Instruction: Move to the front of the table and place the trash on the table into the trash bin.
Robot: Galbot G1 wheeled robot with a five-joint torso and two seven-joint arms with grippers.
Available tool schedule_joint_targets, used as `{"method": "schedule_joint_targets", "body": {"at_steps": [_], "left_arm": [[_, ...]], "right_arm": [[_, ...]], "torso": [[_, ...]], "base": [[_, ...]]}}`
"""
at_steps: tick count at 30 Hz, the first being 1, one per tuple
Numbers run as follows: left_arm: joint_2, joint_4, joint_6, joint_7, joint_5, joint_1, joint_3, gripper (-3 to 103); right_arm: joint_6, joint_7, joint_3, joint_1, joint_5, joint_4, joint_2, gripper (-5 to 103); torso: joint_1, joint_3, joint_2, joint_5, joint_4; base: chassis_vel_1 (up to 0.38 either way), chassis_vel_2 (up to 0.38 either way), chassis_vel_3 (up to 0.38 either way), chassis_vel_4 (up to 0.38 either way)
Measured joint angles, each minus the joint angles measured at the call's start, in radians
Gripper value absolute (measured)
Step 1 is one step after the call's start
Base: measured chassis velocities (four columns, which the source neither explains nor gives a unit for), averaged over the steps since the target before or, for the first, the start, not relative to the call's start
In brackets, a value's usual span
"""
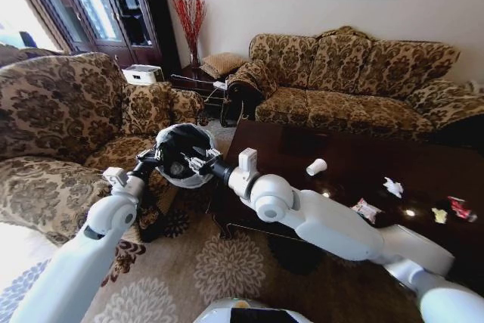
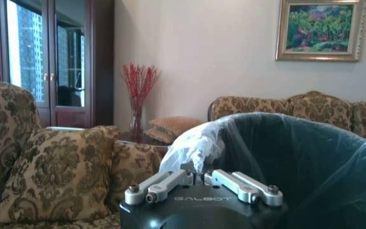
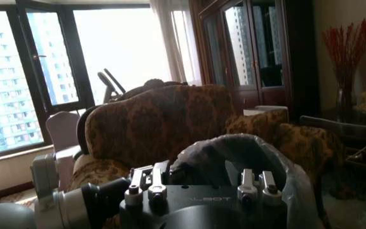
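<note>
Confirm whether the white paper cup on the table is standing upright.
No: in the head view the white paper cup lies on its side on the dark table, well apart from the other litter.

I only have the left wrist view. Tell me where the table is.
Observer: The table stands ahead to the robot's right, in front of the sofa.
Operator: List the trash on it.
Observer: A white paper cup, a white wrapper, a red-white piece, a yellowish scrap and a red scrap.
Operator: Report the right gripper.
Observer: The right gripper sits at the trash bin rim, opposite the left gripper.
</note>
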State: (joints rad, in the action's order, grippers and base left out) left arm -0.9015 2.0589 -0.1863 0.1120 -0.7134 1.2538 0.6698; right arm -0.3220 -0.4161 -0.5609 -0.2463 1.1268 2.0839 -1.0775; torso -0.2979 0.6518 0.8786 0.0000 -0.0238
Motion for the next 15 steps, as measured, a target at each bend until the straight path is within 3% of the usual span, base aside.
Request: {"method": "schedule_joint_targets", "body": {"at_steps": [2,6,7,9,15], "left_arm": [[-0.002,0.005,-0.004,0.000,0.001,0.006,0.002,3],[-0.002,0.021,-0.011,0.002,0.002,0.021,0.011,3],[-0.002,0.021,-0.011,0.002,0.002,0.021,0.011,3],[-0.002,0.026,-0.011,0.004,0.003,0.026,0.016,3],[-0.003,0.048,-0.012,0.004,0.003,0.031,0.019,3]], "right_arm": [[0.005,-0.001,0.016,0.004,-0.013,0.003,0.003,57],[0.007,-0.005,0.133,-0.003,-0.077,0.001,0.048,79],[0.007,-0.005,0.133,-0.003,-0.077,0.001,0.048,79],[-0.016,-0.008,0.218,-0.052,-0.132,-0.015,0.106,90],[-0.083,-0.086,0.346,-0.228,-0.259,-0.029,0.229,100]], "torso": [[0.000,0.000,0.000,0.0000,0.0000],[0.000,0.000,0.000,0.0000,-0.0003],[0.000,0.000,0.000,0.0000,-0.0003],[0.000,0.000,0.000,0.0003,-0.0002],[0.000,0.000,0.000,0.0010,0.0007]], "base": [[0.000,0.000,0.000,0.000],[0.000,0.000,0.000,0.000],[0.000,0.000,0.000,0.000],[0.000,0.000,0.000,0.000],[0.000,0.000,0.000,0.000]]}}
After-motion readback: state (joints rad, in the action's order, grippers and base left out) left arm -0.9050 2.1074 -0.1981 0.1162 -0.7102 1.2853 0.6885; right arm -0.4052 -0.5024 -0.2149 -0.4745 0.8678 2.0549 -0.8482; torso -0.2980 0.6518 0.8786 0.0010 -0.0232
